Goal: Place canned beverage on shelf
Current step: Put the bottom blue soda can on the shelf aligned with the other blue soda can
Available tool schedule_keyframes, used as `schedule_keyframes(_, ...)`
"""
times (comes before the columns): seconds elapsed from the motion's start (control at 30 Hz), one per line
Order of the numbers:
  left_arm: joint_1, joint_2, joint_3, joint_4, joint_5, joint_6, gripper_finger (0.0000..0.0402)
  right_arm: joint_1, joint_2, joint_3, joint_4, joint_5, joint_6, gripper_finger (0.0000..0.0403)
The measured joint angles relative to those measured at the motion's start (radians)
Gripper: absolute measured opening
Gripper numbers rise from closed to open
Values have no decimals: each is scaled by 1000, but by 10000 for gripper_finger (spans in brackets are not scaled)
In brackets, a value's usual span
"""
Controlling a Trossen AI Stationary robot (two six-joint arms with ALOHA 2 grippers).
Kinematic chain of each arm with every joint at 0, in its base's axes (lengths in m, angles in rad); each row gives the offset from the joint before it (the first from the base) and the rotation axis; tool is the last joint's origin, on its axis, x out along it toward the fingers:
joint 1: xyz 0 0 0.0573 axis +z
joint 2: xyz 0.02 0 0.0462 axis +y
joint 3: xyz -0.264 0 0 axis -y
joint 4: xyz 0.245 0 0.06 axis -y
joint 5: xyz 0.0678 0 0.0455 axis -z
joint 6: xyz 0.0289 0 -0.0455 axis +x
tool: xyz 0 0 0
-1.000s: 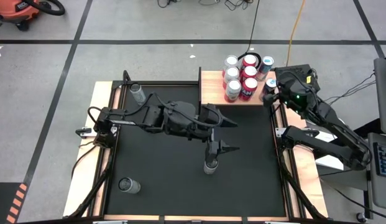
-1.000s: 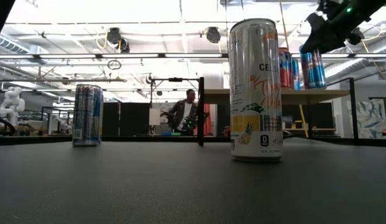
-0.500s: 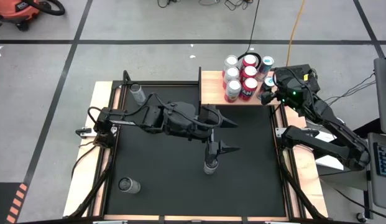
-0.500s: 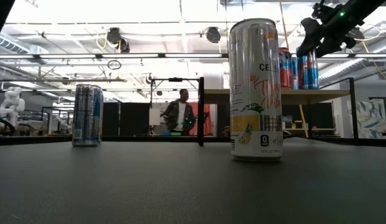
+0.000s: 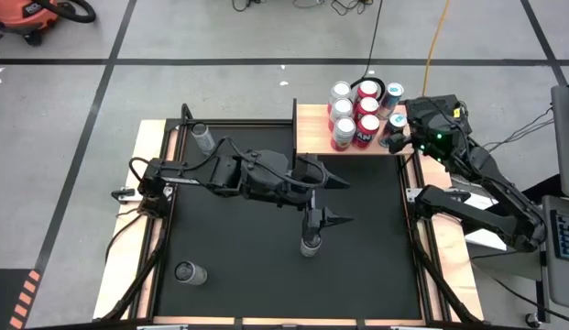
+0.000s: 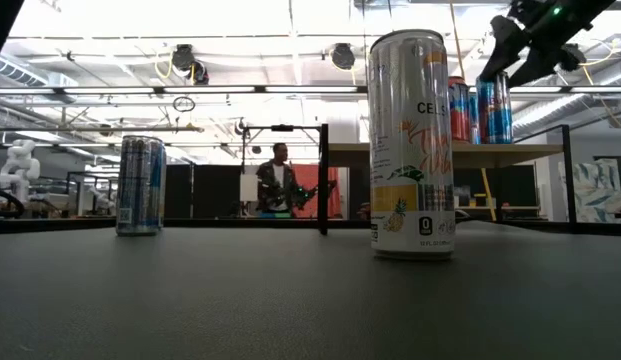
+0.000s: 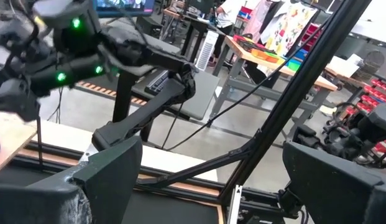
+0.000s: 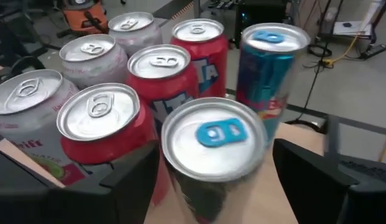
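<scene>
The shelf (image 5: 313,139) stands at the table's far right and carries several upright cans (image 5: 355,112). A blue can with a blue tab (image 8: 212,144) stands at the shelf's right end (image 5: 394,122). My right gripper (image 8: 211,186) is open, one finger on each side of this can and a little back from it (image 5: 405,137). My left gripper (image 5: 344,200) hangs open over the middle of the mat with nothing between its fingers (image 7: 211,180). A tall white can (image 6: 411,145) stands on the mat below it (image 5: 310,244).
Two more cans stand on the black mat, one at the far left (image 5: 203,137) and one at the near left (image 5: 190,272). A black post (image 5: 293,124) rises at the shelf's left end. A person (image 6: 278,185) moves in the room behind the table.
Seen in the low view, the blue can at the shelf's right end has come a little closer to the other cans and now stands on the shelf. My right gripper has stayed by it. The person in the background has walked left.
</scene>
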Motion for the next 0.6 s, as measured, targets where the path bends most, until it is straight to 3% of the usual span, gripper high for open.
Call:
schedule_keyframes(0.23, 0, 0, 0, -1, 0, -5, 391, 0, 39, 215, -258, 46, 147, 293)
schedule_keyframes(0.43, 11, 0, 0, 0, 1, -5, 391, 0, 181, 444, -430, 45, 178, 293)
schedule_keyframes(0.6, 24, 0, 0, 0, 21, -5, 391, 0, 329, 617, -572, -79, 248, 293)
